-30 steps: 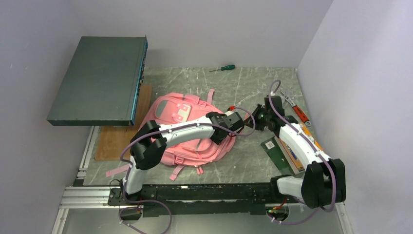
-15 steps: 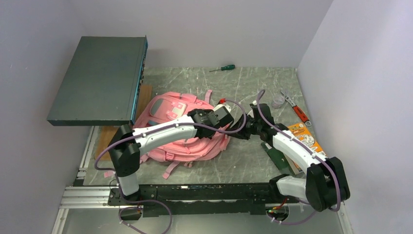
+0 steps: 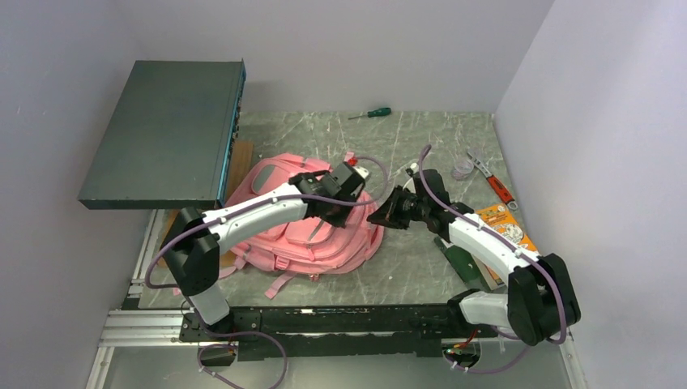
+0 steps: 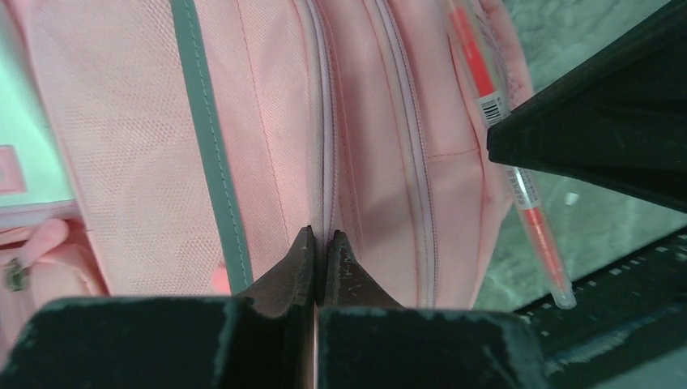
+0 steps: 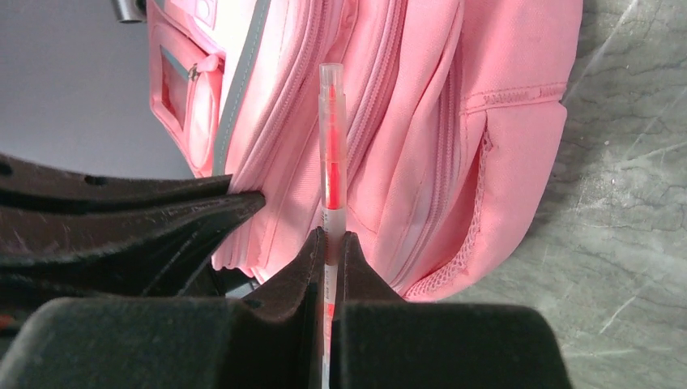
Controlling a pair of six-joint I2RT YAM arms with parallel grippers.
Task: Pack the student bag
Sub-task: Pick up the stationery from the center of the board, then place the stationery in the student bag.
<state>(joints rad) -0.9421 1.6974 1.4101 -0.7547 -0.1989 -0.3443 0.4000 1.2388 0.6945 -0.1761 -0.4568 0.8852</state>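
One soft pink fabric backpack (image 3: 344, 243), lying flat on grey marbled tabletop (image 3: 405, 271), left of centre; left gripper (image 4: 320, 239), fingers pressed together at its zip seam; right gripper (image 5: 330, 239), fingers pinching clear-barrelled red pen (image 5: 333, 146) by its right edge.

In the top view the left arm (image 3: 251, 215) lies across the student bag (image 3: 340, 243) and hides its middle. A dark slab (image 3: 162, 134) covers part of a brown board (image 3: 190, 235). The right arm (image 3: 486, 239) hides part of a green item (image 3: 460, 261) and of an orange booklet (image 3: 509, 227). A small clear thing (image 3: 462, 168) at the far right of the desk (image 3: 405, 275) is too small to name.

From the left wrist, the left gripper (image 4: 320, 243) covers the zipper line where its tips meet, so whether a pull is pinched cannot be told. The pen (image 5: 332, 154) has its middle hidden between the fingers of the right gripper (image 5: 330, 243).
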